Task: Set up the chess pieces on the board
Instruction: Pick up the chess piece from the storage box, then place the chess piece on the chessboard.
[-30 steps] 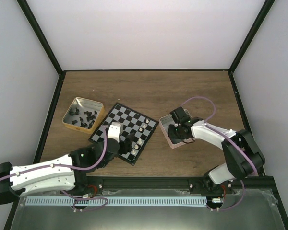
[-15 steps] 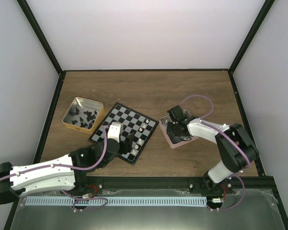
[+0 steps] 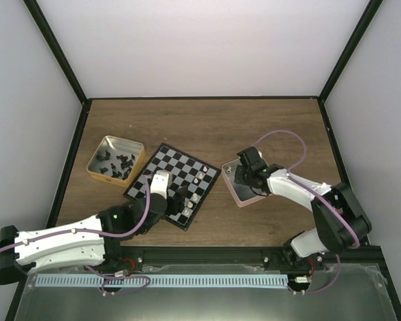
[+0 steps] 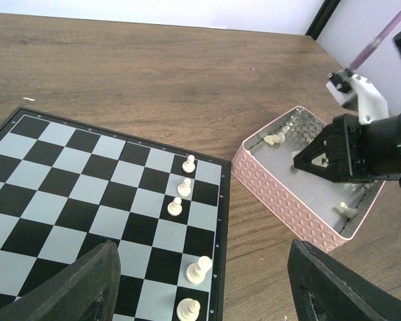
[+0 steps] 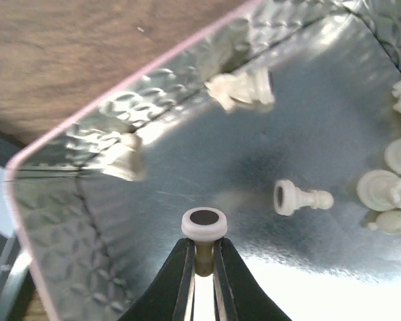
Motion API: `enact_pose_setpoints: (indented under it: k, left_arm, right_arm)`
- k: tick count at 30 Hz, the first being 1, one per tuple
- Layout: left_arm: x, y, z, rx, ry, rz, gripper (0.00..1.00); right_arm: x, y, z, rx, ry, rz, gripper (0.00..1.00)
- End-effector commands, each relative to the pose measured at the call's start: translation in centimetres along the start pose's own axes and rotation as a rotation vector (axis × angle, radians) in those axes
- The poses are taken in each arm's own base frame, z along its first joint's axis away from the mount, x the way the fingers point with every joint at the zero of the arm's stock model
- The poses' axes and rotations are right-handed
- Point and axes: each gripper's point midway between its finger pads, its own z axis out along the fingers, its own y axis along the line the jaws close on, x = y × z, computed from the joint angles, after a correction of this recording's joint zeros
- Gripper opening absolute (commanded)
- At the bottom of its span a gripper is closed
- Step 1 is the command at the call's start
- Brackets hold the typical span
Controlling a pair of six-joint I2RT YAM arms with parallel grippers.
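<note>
Right jaws pinch a white piece [image 5: 204, 226] by its stem inside the tray [image 5: 73, 221] — a thin hold that could swivel or slip on the lift. Left jaws gape, empty, the board [image 4: 87, 187] beneath them.

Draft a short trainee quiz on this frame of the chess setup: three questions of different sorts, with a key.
1. True or false: the right gripper is shut on a cream-white plastic chess piece inside the pink square tray.
2. In the left wrist view, how many cream-white pieces stand on the black-and-grey chequered board?
3. The small black plastic pieces lie in: A the pink tray; B the gold metal tin; C the board.
Key: 1 true; 2 five; 3 B.
</note>
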Motion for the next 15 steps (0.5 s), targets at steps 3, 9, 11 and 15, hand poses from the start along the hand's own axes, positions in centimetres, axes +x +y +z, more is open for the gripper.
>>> enact_pose_setpoints:
  k: [3, 9, 11, 15]
  left_arm:
    - [-0.6, -0.2, 0.3, 0.003, -0.029, -0.025, 0.71]
    - [-1.0, -0.6, 1.4, 0.019, -0.017, -0.086, 0.71]
    - [-1.1, -0.3, 2.2, 0.019, -0.004, -0.118, 0.71]
    - [-1.5, -0.3, 3.7, 0.093, 0.064, -0.223, 0.71]
  right_arm:
    - [-2.5, 3.7, -3.3, -0.236, -0.138, -0.030, 0.04]
    - [-2.9, 8.1, -7.6, -0.529, -0.210, -0.156, 0.04]
    - [-2.4, 10.0, -9.5, -0.665, -0.220, -0.213, 0.04]
    - [-1.0, 13.2, -13.1, -0.874, -0.250, -0.333, 0.03]
